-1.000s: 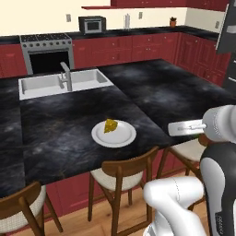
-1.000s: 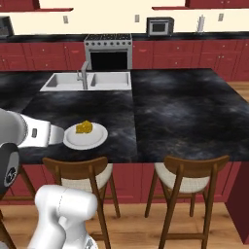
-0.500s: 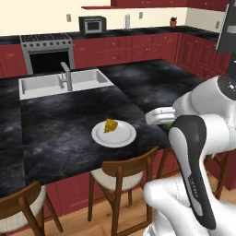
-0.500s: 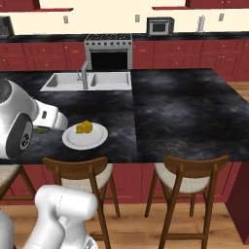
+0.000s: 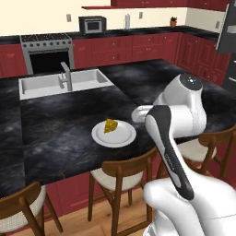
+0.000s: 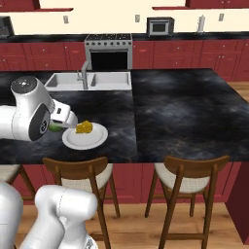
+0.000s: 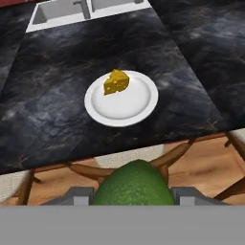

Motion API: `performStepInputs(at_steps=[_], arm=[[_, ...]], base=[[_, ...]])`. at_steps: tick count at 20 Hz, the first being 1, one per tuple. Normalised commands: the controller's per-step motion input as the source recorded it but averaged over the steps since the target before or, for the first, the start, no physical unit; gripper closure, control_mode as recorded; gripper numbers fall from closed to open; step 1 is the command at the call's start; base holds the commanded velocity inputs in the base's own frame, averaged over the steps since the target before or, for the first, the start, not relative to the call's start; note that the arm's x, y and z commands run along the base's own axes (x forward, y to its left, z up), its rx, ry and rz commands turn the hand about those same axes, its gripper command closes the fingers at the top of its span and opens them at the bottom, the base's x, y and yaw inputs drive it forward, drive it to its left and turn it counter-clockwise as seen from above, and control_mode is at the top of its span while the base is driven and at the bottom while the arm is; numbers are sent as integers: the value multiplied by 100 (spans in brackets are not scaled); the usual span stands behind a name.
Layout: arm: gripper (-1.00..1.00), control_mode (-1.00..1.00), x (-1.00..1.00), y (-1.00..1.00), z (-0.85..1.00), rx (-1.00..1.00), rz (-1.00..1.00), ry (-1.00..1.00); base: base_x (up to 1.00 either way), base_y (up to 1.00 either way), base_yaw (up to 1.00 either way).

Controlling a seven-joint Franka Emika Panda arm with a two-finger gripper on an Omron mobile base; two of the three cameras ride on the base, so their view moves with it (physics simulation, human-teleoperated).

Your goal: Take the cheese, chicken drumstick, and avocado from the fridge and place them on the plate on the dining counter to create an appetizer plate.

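The fingers (image 7: pixel 133 194) grip the avocado (image 7: pixel 133 184) between them, near the plate (image 7: pixel 139 103) on the bench (image 7: pixel 57 76); cheese (image 7: pixel 116 82) lies on the plate.

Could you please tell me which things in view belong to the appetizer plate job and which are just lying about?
Belonging to the job:
- plate on the dining counter
- cheese on the plate
- avocado between the gripper jaws

Just lying about:
- sink and faucet
- stove
- microwave
- wooden chairs
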Motion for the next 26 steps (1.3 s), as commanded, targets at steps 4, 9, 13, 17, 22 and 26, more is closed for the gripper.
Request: performStepInputs(at_steps=[4, 9, 13, 17, 22, 26], arm=[[100, -100, 73, -11, -67, -1, -8, 0], [100, -100, 72, -5, -48, 0, 0, 0], [100, -100, 73, 0, -46, 0, 0, 0], [100, -100, 66, 0, -39, 0, 0, 0], [100, -100, 65, 0, -35, 0, 0, 0], [100, -100, 57, 4, -31, 0, 0, 0]], base=[[0, 0, 0], [0, 0, 0], [0, 0, 0], [0, 0, 0], [0, 0, 0], [0, 0, 0]])
